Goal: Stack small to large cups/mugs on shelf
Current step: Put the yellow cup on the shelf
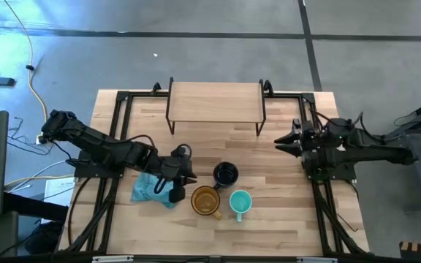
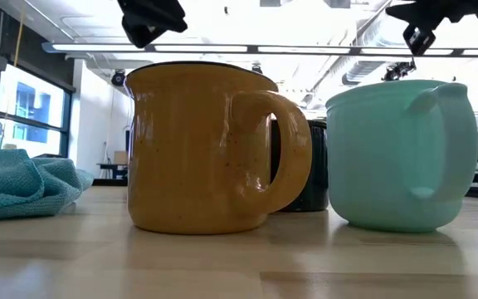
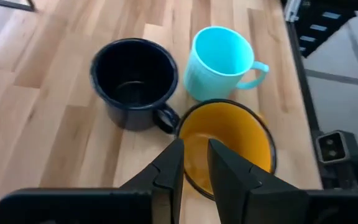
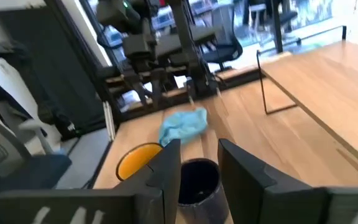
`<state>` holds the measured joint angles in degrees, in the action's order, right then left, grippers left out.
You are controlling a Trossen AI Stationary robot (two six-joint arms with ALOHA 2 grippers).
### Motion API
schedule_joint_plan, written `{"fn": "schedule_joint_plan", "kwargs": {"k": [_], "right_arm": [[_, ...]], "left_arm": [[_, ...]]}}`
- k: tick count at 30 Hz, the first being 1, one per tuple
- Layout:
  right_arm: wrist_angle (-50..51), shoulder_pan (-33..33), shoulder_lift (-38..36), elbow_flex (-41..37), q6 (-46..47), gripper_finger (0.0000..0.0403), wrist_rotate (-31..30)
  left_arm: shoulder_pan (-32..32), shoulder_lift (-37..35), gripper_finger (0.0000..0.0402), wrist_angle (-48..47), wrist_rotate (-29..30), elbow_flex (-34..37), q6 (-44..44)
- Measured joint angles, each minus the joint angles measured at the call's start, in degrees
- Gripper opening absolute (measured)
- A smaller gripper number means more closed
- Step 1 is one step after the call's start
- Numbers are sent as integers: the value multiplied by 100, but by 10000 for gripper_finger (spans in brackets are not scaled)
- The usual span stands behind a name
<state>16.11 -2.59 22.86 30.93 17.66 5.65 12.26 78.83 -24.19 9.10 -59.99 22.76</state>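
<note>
Three mugs sit near the front of the tabletop point(image 1: 283, 153). One blue cloth point(image 1: 149, 187) lies on their left. Next comes the yellow mug point(image 1: 205, 200), then the black mug point(image 1: 226, 174) just behind it, then the teal mug point(image 1: 240, 203). One empty shelf point(image 1: 215, 101) stands at the back. The left tool point(image 1: 178, 184) hangs above the yellow mug's left rim, fingers slightly apart, holding nothing. The right tool point(image 1: 281, 145) is moving at the far right, fingers apart.
</note>
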Motion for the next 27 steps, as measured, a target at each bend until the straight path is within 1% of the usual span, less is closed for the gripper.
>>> {"fn": "schedule_joint_plan", "kwargs": {"k": [6, 9, 12, 15, 21, 27], "right_arm": [[547, 0, 854, 826, -383, 96, 75], [796, 2, 1200, 1116, -416, 96, 107], [1011, 2, 1482, 1332, -420, 96, 107], [1060, 0, 1684, 1449, -364, 96, 109], [1023, 1, 1913, 1487, -250, 96, 118], [1014, 4, 1953, 1487, 17, 96, 193]], "left_arm": [[12, 0, 63, 114, 58, 0, -260], [12, 0, 63, 153, -57, 0, 114], [12, 0, 63, 41, -115, 0, 291], [12, 55, 62, -26, -167, 0, 454], [10, 533, 62, -17, -673, -2, 906], [10, 987, 62, 19, -678, -2, 1505]]}}
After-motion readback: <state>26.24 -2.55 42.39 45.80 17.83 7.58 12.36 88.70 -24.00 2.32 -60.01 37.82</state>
